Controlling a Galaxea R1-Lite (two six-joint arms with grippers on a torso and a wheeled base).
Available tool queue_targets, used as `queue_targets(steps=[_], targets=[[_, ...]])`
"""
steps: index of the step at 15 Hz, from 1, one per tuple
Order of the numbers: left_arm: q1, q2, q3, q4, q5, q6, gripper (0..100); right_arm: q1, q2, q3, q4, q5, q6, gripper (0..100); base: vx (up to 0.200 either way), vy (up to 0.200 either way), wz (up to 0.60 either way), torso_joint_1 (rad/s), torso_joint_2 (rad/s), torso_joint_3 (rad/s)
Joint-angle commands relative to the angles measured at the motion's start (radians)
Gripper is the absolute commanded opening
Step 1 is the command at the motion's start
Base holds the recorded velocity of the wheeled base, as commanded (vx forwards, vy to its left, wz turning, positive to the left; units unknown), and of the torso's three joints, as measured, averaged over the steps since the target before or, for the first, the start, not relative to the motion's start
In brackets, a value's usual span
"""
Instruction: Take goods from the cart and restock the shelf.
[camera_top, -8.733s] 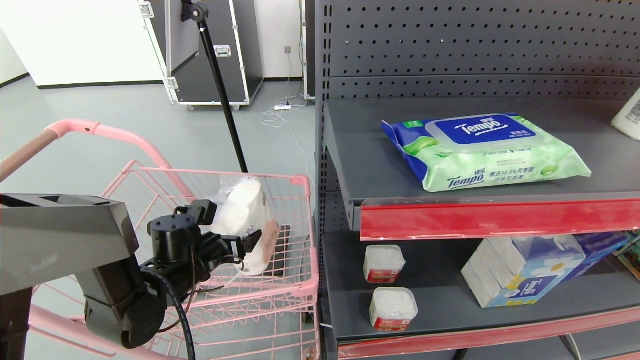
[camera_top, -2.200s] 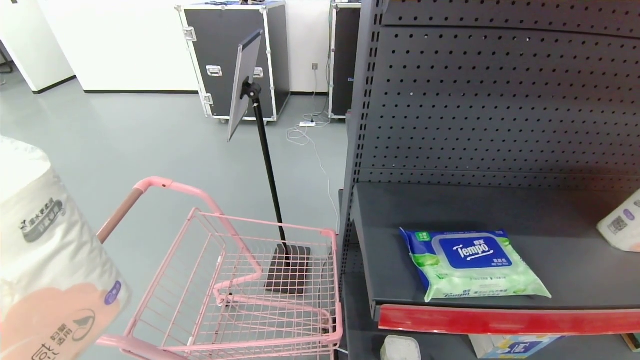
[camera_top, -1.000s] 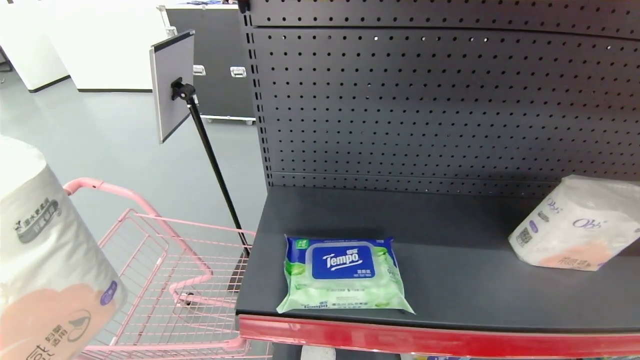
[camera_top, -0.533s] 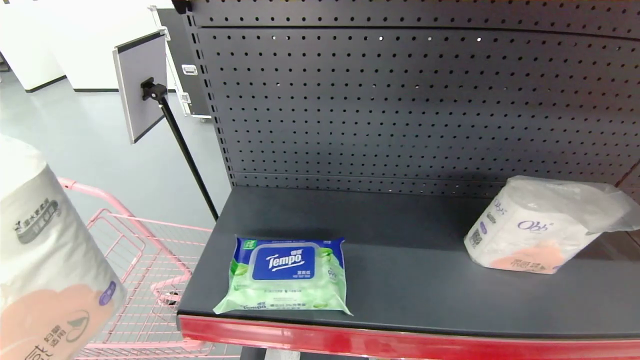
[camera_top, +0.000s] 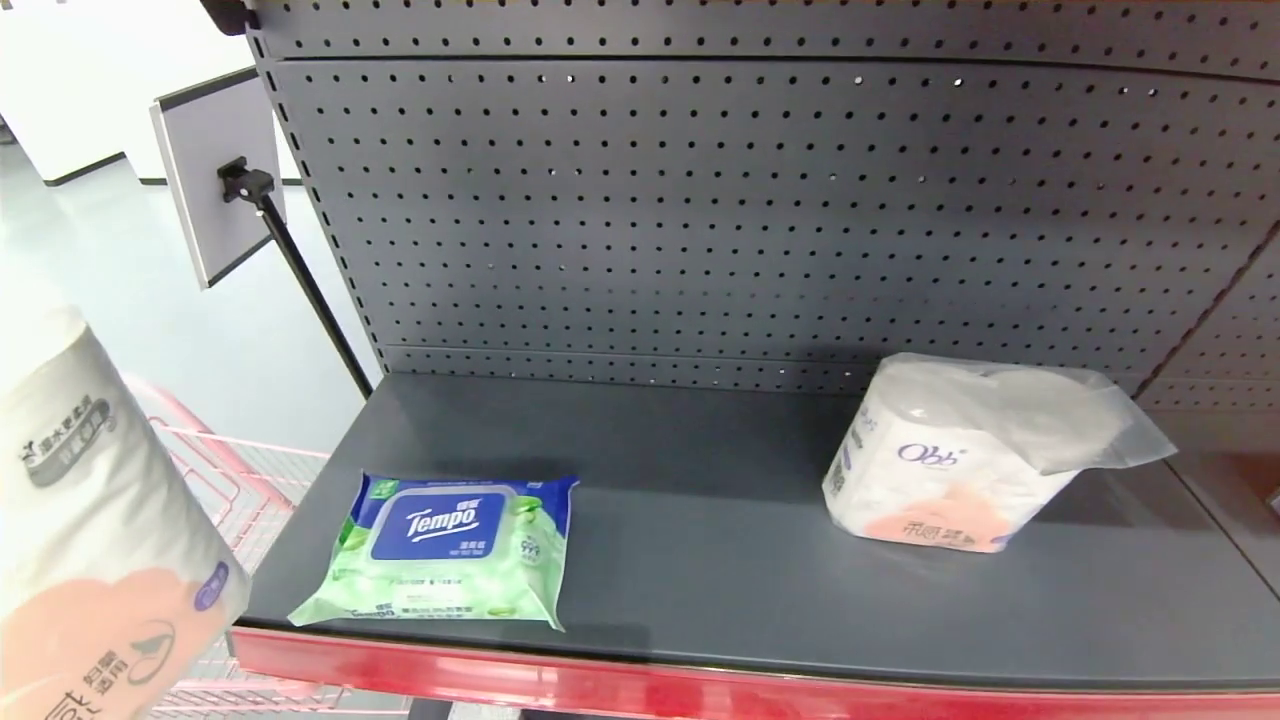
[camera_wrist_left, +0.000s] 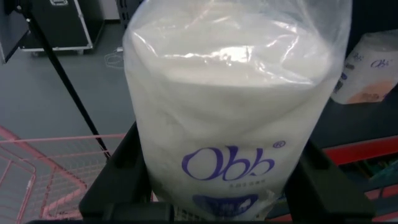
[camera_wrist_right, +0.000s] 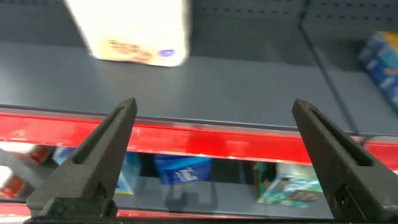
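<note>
We see roll pack (camera_top: 90, 540): white cylinder in clear plastic wrap, peach band, purple print. Tilted, clear of shelf (camera_top: 700, 560), off its left front corner, clamped between fingers of left pincer (camera_wrist_left: 221, 177). Shelf: dark grey deck, red front strip, pegboard back. On it we note wipes pack (camera_top: 445, 545), green-blue, flat, near left front edge; second roll pack (camera_top: 940, 480), upright, right of centre, well apart from wipes. Pink wire cart (camera_top: 240, 446) low, left of shelf.
</note>
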Motion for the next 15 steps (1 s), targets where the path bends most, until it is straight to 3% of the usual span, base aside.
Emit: queue_targets(steps=[1,14,15], targets=[[0.0,-0.002,0.001,0.0,0.0,0.0,0,0.0,0.0,0.0,0.0,0.0,0.0,100,0.0,-0.2,0.0,-0.002,0.0,-0.002],[0.0,-0.005,0.006,0.0,-0.003,0.015,0,0.0,0.0,0.0,0.0,0.003,0.0,100,0.0,-0.2,0.0,0.002,0.0,0.002],[0.0,-0.01,0.007,0.0,-0.011,0.017,0,0.0,0.0,0.0,0.0,0.003,0.0,100,0.0,0.0,0.0,0.0,0.0,0.0]])
